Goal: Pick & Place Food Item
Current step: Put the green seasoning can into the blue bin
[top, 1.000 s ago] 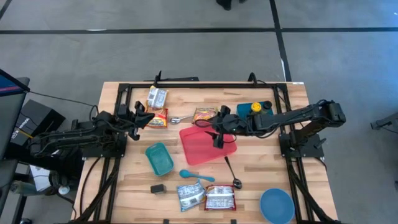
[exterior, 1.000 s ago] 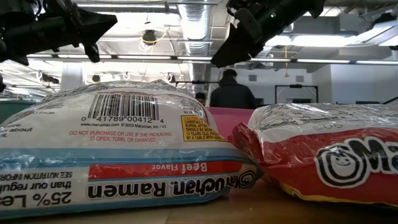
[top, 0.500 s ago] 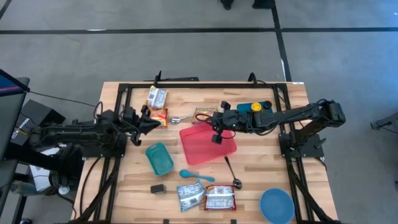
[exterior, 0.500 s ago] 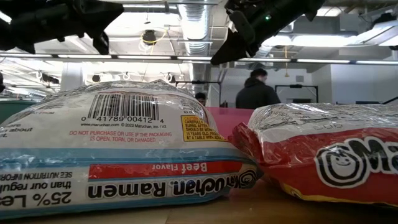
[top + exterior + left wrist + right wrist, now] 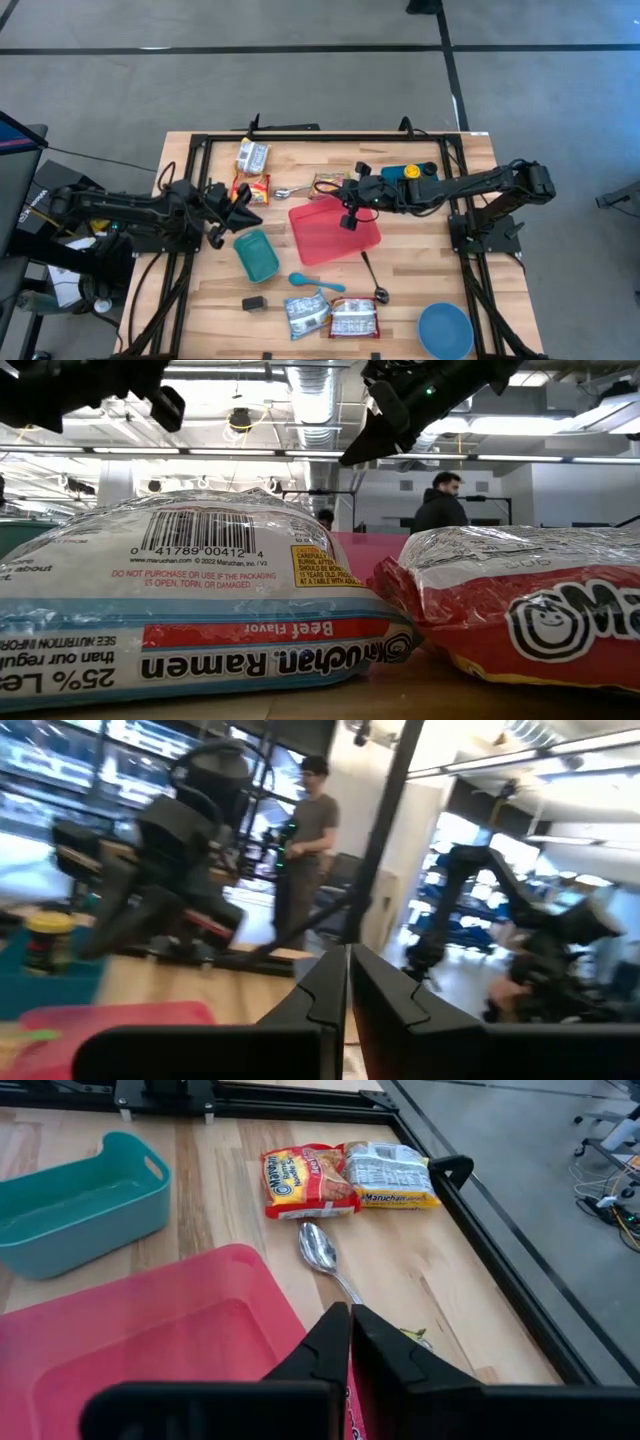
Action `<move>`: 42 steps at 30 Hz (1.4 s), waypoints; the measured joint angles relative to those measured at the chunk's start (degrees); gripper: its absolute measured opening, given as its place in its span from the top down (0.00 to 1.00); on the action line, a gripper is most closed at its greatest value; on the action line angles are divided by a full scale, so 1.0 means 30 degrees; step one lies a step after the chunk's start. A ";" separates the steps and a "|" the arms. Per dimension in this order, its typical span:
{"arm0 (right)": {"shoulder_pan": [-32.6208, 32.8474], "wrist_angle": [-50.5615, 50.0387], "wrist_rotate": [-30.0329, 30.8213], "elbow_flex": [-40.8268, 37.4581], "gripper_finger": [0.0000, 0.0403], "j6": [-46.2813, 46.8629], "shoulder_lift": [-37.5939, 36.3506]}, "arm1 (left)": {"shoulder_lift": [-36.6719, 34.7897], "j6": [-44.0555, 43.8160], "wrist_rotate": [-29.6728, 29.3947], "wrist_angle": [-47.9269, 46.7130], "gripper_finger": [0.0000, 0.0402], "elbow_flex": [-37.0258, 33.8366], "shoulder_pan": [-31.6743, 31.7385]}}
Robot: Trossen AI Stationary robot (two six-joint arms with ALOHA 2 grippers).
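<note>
High view: right gripper (image 5: pixel 346 215) hovers over pink tray (image 5: pixel 335 233) far edge, fingers together, nothing held. Nearest food item, ramen packet (image 5: pixel 329 184), lies just beyond gripper toward desk far edge, long axis across desk. Left gripper (image 5: pixel 243 202) farther off, fingers together, empty.

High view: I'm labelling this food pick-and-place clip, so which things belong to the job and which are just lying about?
Job: silver ramen packet, red ramen packet, orange packet; probably the pink tray.

Lying about: teal bin, blue spoon, metal spoon, blue plate.
</note>
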 joint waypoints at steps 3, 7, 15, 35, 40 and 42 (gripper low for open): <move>-0.0005 0.0003 0.0000 0.0000 0.99 0.0000 -0.0005 | -0.0149 -0.0534 -0.0002 0.0049 0.97 0.0000 -0.1061; 0.0000 -0.0004 -0.0015 0.0000 1.00 0.0000 -0.0005 | -0.0077 -0.0562 -0.0048 -0.0002 0.97 0.0000 -0.2859; 0.0015 -0.0001 -0.0029 0.0000 1.00 0.0000 -0.0005 | -0.0077 -0.0554 -0.3283 0.0006 0.97 0.0000 -0.6480; 0.0175 -0.0004 -0.0044 0.0000 1.00 0.0150 -0.0001 | -0.0070 0.0247 -1.1554 -0.4785 0.99 0.0732 -1.2151; 0.0175 -0.0006 -0.0044 0.0000 1.00 0.0147 -0.0003 | 0.0685 0.0247 -1.2023 -0.6743 1.00 0.1779 -1.2666; 0.0175 -0.0042 -0.0044 0.0000 1.00 0.0149 -0.0004 | 0.1349 0.0247 -1.2023 -0.6910 1.00 0.2180 -1.2895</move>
